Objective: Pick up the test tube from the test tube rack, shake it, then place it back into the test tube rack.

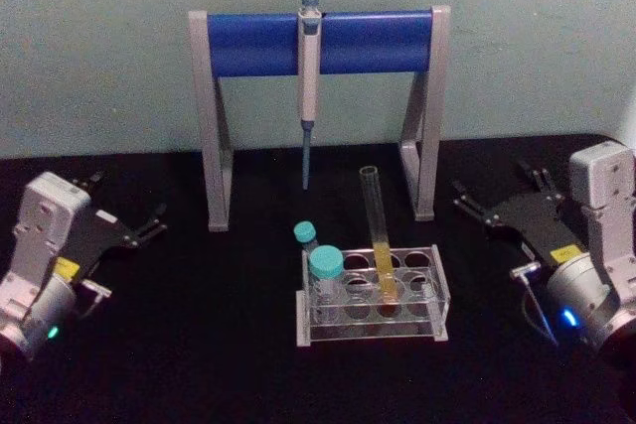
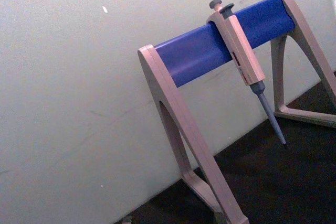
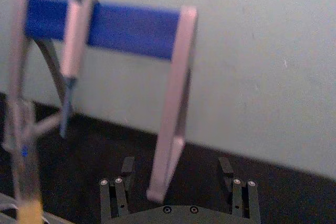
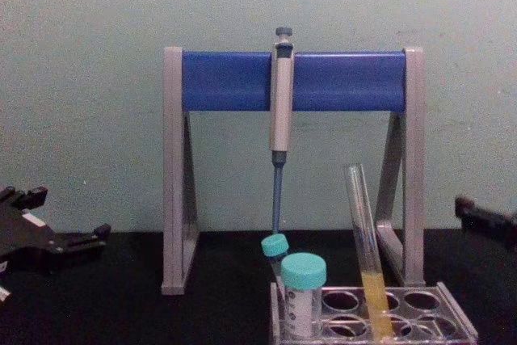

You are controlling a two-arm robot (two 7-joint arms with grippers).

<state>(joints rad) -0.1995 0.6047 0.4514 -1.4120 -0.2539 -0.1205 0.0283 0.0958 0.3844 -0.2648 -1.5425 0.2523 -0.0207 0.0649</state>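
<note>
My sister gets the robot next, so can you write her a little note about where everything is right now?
Left hand: open, empty, resting at the table's left side.
Right hand: open, empty, at the right, aimed toward the rack.
Test tube: standing tilted in the test tube rack, yellow liquid at its bottom, beside two teal-capped tubes.
Done: nothing visible.
Left: grasp the tube, lift, shake, put it back.
</note>
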